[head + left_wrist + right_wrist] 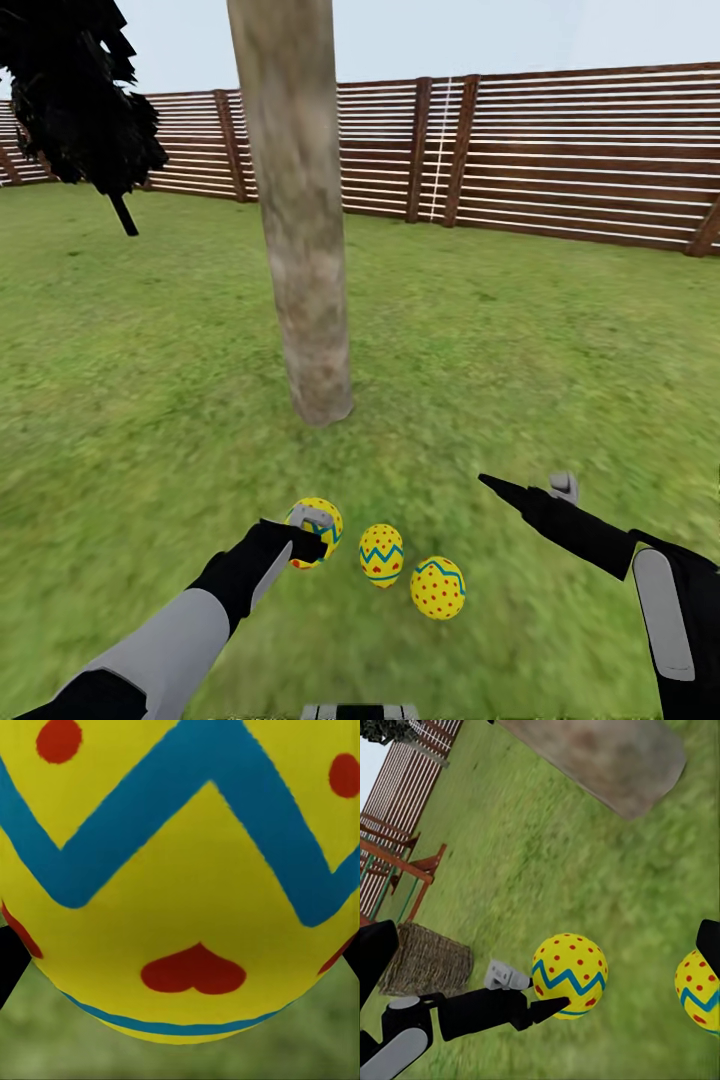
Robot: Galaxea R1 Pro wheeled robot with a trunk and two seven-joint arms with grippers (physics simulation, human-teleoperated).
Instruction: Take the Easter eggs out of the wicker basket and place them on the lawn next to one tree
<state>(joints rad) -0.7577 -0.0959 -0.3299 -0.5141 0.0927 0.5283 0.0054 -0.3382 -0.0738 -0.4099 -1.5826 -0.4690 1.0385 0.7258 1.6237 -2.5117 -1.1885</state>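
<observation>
Head view: two Easter eggs lie on the lawn (pixel 120 400) near the tree (pixel 300 250), the left gripper (pixel 312 535) closed around the third, leftmost egg (pixel 325 522) above it, the right gripper (pixel 530 488) raised and empty, though I cannot tell its opening. Left wrist view: that egg (pixel 180 885) sits between the fingers just above grass, so I'd lower it gently before letting go. Right wrist view: the wicker basket (pixel 427 960) stands well apart.

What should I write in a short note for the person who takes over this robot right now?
Left gripper: holding the leftmost Easter egg above the lawn, fingers on both sides.
Right gripper: raised over the lawn, holding nothing.
Two more eggs lie on the grass near the tree.
Wicker basket: stands apart; inside hidden.
Left: lower and release the egg, withdraw.
</observation>
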